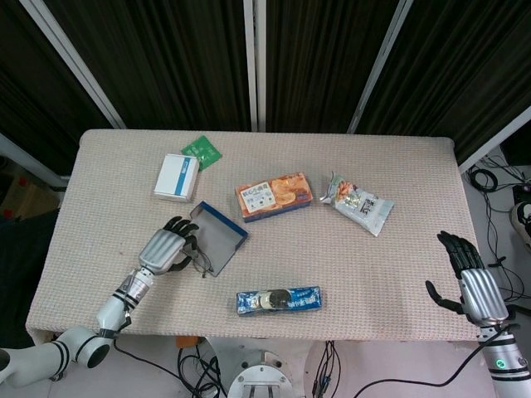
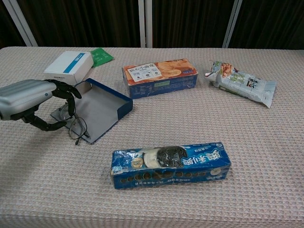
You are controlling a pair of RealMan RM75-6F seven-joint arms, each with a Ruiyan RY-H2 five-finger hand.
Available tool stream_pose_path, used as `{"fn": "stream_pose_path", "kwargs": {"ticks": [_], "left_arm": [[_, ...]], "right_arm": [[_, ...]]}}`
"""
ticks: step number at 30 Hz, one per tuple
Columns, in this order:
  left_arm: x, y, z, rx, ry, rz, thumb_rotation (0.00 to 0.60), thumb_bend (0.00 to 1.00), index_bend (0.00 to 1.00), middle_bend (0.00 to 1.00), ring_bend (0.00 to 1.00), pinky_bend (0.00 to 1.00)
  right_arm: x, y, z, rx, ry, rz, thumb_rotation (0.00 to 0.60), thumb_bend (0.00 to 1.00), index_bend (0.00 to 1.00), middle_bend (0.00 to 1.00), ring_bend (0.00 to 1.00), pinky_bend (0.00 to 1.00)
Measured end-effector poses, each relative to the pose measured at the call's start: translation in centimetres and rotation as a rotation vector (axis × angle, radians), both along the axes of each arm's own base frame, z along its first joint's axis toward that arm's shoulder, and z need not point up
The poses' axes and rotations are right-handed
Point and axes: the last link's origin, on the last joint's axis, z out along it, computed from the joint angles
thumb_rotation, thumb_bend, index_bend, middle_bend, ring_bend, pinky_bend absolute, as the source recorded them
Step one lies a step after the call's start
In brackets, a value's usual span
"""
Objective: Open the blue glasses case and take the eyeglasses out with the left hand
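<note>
The left hand (image 2: pixel 29 100) reached over the near-left end of the open case (image 2: pixel 97 108), its dark fingers (image 2: pixel 66 92) curled down over the glasses (image 2: pixel 76 127); thumb and fingers looked still apart around the frame, though the exact contact was hard to see. The glasses lay at the case's near-left edge, one lens and a temple just beside the case lip, on the cloth. The case lay open on the table (image 1: pixel 398 274), its grey inside up and its blue wall on the far and right sides. Just behind the case, to the left, sat a white box (image 1: pixel 177 177) with a blue stripe, and a green packet (image 1: pixel 202 152) lay beyond that. Right of the case and a little behind stood an orange biscuit box (image 1: pixel 274 196). In front of the case, toward the near edge, lay a blue cookie pack (image 1: pixel 279 300). Well to the right of the case was a snack bag (image 1: pixel 358 204). The right hand (image 1: pixel 470 278) hovered far right of the case, past the table's near-right corner, fingers spread and holding nothing.
</note>
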Motion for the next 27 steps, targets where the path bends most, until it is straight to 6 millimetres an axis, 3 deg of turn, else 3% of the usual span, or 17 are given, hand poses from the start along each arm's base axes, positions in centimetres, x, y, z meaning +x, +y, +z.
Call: {"fn": "stream_pose_path", "kwargs": {"ticks": [12, 21, 27], "left_arm": [[0.2, 0.3, 0.3, 0.03, -0.018, -0.007, 0.6, 0.35, 0.45, 0.19, 0.12, 0.11], [0.7, 0.5, -0.7, 0.007, -0.009, -0.02, 0.6, 0.35, 0.44, 0.19, 0.12, 0.11], [0.6, 0.7, -1.1, -0.001, 0.0, -0.008, 0.6, 0.42, 0.5, 0.19, 0.12, 0.11]], "right_arm": [[0.0, 0.0, 0.0, 0.001, 0.001, -0.001, 0.6, 0.3, 0.01, 0.05, 0.0, 0.0], [-0.2, 0.1, 0.1, -0.002, 0.001, -0.009, 0.6, 0.31, 0.01, 0.05, 0.0, 0.0], [-0.2, 0.1, 0.1, -0.003, -0.001, -0.01, 0.6, 0.31, 0.01, 0.05, 0.0, 0.0]]}}
